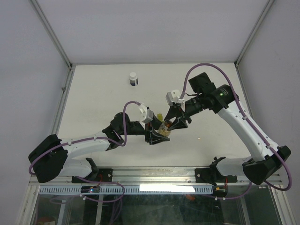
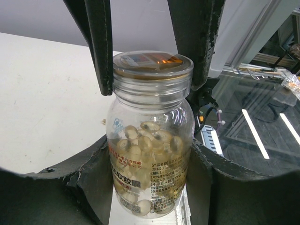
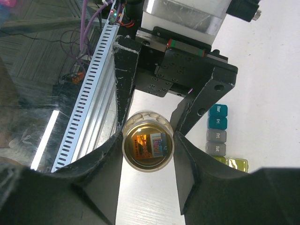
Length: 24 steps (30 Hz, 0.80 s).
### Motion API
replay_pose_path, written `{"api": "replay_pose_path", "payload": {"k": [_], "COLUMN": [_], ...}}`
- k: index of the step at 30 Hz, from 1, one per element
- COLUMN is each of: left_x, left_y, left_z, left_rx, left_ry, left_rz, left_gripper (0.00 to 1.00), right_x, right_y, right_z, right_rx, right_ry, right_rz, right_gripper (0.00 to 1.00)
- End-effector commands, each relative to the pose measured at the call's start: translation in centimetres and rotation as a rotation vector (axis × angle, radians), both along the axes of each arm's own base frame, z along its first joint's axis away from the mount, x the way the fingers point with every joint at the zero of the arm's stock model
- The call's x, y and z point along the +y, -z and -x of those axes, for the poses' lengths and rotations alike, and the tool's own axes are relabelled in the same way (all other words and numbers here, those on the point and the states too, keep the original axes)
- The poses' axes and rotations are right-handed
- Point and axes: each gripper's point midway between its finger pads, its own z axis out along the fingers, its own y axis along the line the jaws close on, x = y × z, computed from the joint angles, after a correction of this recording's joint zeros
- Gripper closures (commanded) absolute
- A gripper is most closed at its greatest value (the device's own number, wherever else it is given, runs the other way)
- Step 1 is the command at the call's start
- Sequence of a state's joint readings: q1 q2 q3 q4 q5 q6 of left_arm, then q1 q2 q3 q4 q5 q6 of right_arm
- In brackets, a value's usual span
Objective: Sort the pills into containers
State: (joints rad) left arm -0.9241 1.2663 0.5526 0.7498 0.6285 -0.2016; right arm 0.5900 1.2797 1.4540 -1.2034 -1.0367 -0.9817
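Observation:
A clear bottle [image 2: 150, 154] with a gold cap [image 2: 153, 64] is upright between my left gripper's [image 2: 150, 157] pads, which are shut on its body. Pale cream pills [image 2: 145, 140] fill about half of it. My right gripper [image 3: 147, 140] comes down from above, its two fingers [image 2: 101, 47] pressed against opposite sides of the cap [image 3: 147, 146]. In the top view both grippers meet over the table's middle at the bottle [image 1: 165, 129]. The containers [image 3: 217, 129], a strip of teal, grey and yellow-green cubes, lie on the table just behind the bottle.
A white-capped dark bottle [image 1: 133, 78] stands alone at the back of the table. The slotted metal rail [image 3: 93, 93] and the table's near edge run well in front of the held bottle. White walls enclose the left, back and right sides.

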Motion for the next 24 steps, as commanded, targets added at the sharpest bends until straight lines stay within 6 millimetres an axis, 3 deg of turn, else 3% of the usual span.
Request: {"api": "replay_pose_path", "payload": {"k": [1, 9, 16, 24], "left_x": [0.6, 1.3, 2.4, 3.2], "left_y": [-5.1, -6.3, -7.1, -5.9], "left_z": [-0.7, -2.7, -5.8, -10.4], "left_rx": [-0.085, -0.124, -0.106, -0.021], "left_ry": [-0.078, -0.223, -0.428, -0.673], "left_rz": [0.169, 0.209, 0.235, 0.206], "left_gripper": [1.00, 1.00, 1.00, 1.00], "right_x": [0.0, 0.1, 0.2, 0.6], "right_y": [-0.1, 1.3, 2.9, 4.8], "right_z": [0.2, -0.4, -2.1, -6.7], "right_rx": [0.010, 0.081, 0.174, 0.204], "right_ry": [0.035, 0.112, 0.288, 0.583], "right_rz": [0.007, 0.071, 0.171, 0.201], "right_gripper": [0.64, 0.69, 0.74, 0.75]}}
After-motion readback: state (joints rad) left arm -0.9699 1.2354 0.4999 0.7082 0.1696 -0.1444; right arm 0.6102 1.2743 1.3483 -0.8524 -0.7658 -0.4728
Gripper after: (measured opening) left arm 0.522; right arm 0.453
